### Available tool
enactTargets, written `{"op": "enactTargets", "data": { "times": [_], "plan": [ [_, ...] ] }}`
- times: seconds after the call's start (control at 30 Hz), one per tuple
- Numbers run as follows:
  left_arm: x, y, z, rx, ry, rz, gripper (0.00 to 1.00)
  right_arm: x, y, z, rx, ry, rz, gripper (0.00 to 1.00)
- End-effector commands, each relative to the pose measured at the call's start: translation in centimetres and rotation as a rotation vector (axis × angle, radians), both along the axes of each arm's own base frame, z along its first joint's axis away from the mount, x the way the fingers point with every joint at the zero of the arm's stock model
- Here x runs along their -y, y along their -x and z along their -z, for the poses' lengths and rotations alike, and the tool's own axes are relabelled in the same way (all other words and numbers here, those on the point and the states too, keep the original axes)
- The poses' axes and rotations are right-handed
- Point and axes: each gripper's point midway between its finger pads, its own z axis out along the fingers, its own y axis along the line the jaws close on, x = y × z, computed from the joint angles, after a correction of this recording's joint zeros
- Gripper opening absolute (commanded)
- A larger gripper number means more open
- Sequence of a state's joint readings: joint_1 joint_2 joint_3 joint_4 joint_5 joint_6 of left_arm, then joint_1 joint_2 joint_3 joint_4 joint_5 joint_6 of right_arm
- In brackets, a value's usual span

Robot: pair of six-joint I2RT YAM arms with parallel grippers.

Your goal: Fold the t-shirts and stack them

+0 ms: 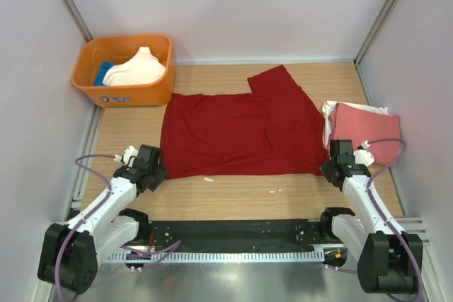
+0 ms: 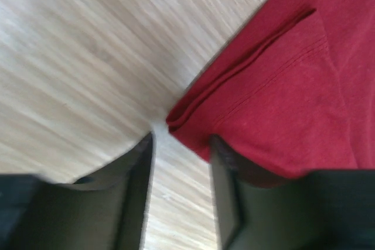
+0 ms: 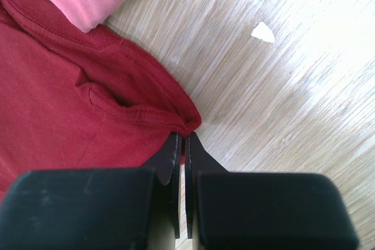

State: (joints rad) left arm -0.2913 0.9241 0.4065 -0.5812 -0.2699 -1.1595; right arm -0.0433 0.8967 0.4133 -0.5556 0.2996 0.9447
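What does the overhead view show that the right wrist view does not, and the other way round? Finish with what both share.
Only overhead: the orange tub holding more clothes, the left claw, and the whole red shirt spread out. Only the right wrist: a close look at the right claw, shut and pinching that shirt's corner hem. Both: the red shirt, the pink shirt beside it and the wooden table.
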Motion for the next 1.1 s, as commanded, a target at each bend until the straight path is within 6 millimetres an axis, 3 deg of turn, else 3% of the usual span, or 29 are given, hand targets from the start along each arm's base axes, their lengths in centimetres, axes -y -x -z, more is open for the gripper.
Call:
{"op": "enactTargets", "data": {
  "times": [0.0, 0.03, 0.07, 0.1, 0.17, 0.33, 0.5, 0.57, 0.6, 0.63, 0.67, 0.7, 0.73, 0.8, 0.87, 0.97, 1.03, 1.07],
  "plan": [
    [0.1, -1.8, 0.3, 0.057, 0.013, -0.043, 0.40, 0.1, -0.3, -0.4, 0.018, 0.000, 0.001, 0.01],
    [0.1, -1.9, 0.4, 0.054, 0.012, -0.043, 0.30, 0.1, -0.2, -0.4, 0.012, 0.000, 0.001, 0.01],
    [-0.1, -1.9, 0.6, 0.043, 0.001, -0.045, 0.06, 0.1, -0.2, -0.6, 0.010, 0.002, 0.000, 0.01],
    [-0.3, -1.6, 0.8, 0.025, -0.009, -0.054, 0.02, 0.2, 0.3, -0.4, -0.011, 0.004, 0.004, 0.01],
    [-1.2, -1.2, 0.6, 0.010, -0.049, -0.091, 0.00, 0.1, 0.4, -0.8, -0.023, -0.002, 0.005, 0.01],
    [-3.2, 1.2, -1.0, 0.011, -0.100, -0.168, 0.00, 1.1, 3.4, -2.3, -0.144, 0.034, 0.091, 0.01],
    [-3.6, 2.7, -2.5, 0.046, -0.075, -0.188, 0.01, -0.2, 4.2, -2.8, -0.124, -0.035, 0.067, 0.01],
    [-3.6, 2.9, -2.6, 0.056, -0.068, -0.186, 0.09, 0.1, 4.3, -3.9, -0.083, -0.022, 0.092, 0.01],
    [-3.7, 2.9, -2.5, 0.060, -0.070, -0.186, 0.18, 0.2, 4.0, -4.3, -0.058, -0.015, 0.087, 0.01],
    [-3.6, 2.8, -2.3, 0.058, -0.076, -0.173, 0.45, 0.3, 3.6, -4.6, -0.035, -0.008, 0.071, 0.02],
    [-3.5, 2.6, -2.4, 0.064, -0.075, -0.163, 0.58, 0.2, 3.2, -5.1, -0.007, -0.003, 0.047, 0.18],
    [-3.6, 2.5, -2.6, 0.064, -0.081, -0.164, 0.77, 0.3, 3.0, -5.8, 0.005, 0.004, 0.048, 0.26],
    [-3.8, 2.6, -2.6, 0.047, -0.097, -0.158, 0.86, 0.5, 3.0, -6.1, 0.006, 0.013, 0.054, 0.34],
    [-4.3, 2.4, -3.6, 0.048, -0.130, -0.163, 0.96, 1.1, 3.0, -7.3, 0.023, 0.045, 0.058, 0.40],
    [-4.3, 1.7, -4.3, 0.069, -0.145, -0.140, 0.96, 1.3, 1.8, -9.2, 0.096, 0.071, 0.031, 0.45],
    [-3.1, -1.3, -6.4, 0.158, -0.148, -0.022, 0.96, -0.5, -2.2, -12.5, 0.263, 0.067, -0.162, 0.45],
    [-1.4, -3.2, -7.9, 0.206, -0.121, 0.085, 0.96, -3.3, -4.3, -13.2, 0.281, 0.020, -0.380, 0.45],
    [-1.0, -4.4, -8.4, 0.219, -0.154, 0.162, 0.96, -6.1, -5.5, -14.1, 0.339, -0.050, -0.535, 0.41]
  ]
}}
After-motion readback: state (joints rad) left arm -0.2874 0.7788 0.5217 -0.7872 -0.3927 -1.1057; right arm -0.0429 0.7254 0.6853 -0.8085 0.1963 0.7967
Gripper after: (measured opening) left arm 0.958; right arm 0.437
